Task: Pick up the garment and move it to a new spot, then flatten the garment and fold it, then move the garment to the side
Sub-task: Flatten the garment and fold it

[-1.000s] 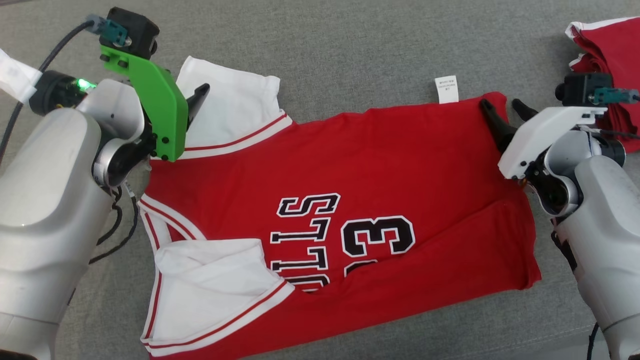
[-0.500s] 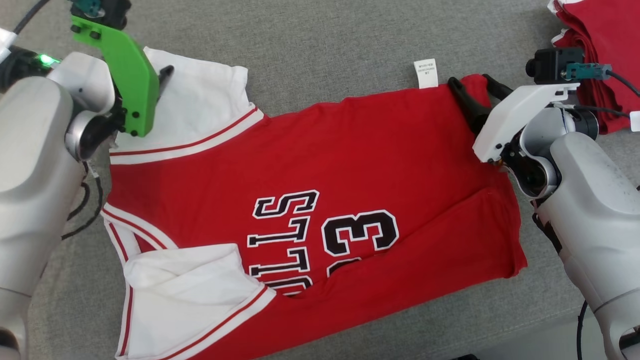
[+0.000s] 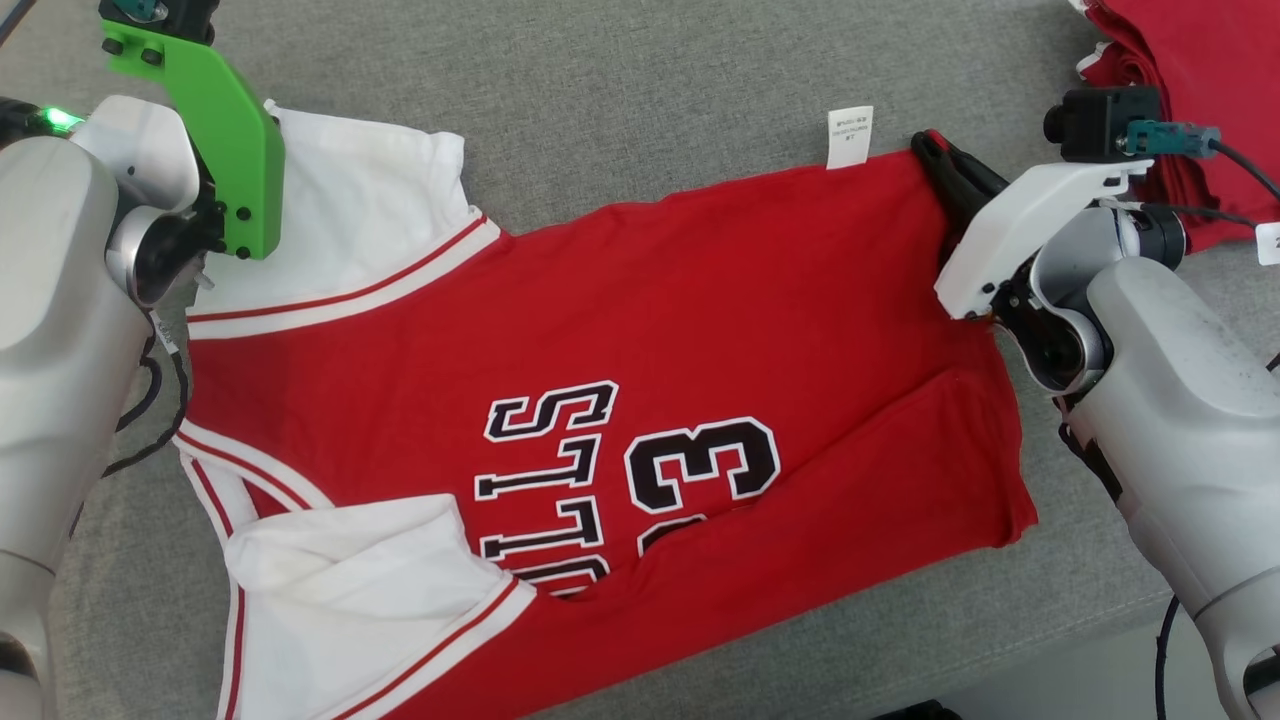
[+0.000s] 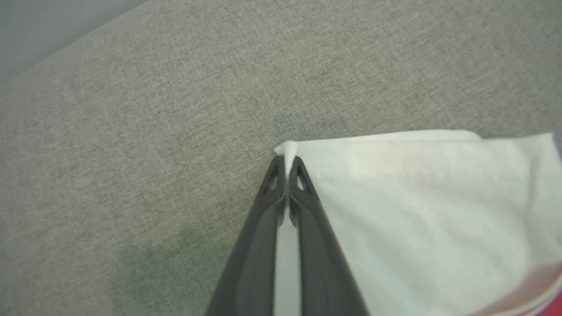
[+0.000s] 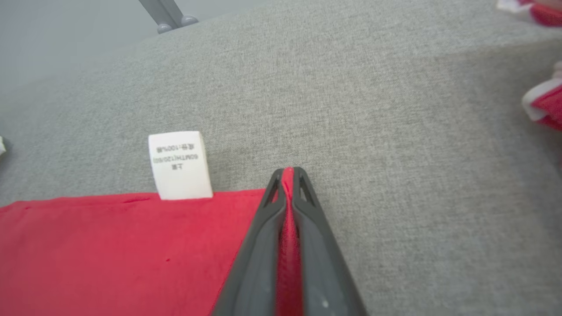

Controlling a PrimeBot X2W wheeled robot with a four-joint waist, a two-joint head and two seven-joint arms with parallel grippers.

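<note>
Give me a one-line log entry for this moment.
red-and-white fabric jersey: spread on grey upholstered surface | left hand: shut on its white sleeve corner | right hand: shut on its red hem corner

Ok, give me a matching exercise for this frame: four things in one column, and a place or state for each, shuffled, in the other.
Things:
1 left pincer
2 right pincer
3 care label
4 red pile

States or places:
A shut on a red corner of the jersey
B top right corner of the head view
C shut on a white corner of the jersey
D white, sticking out past the jersey's far edge

Pairs: 1-C, 2-A, 3-D, 4-B
</note>
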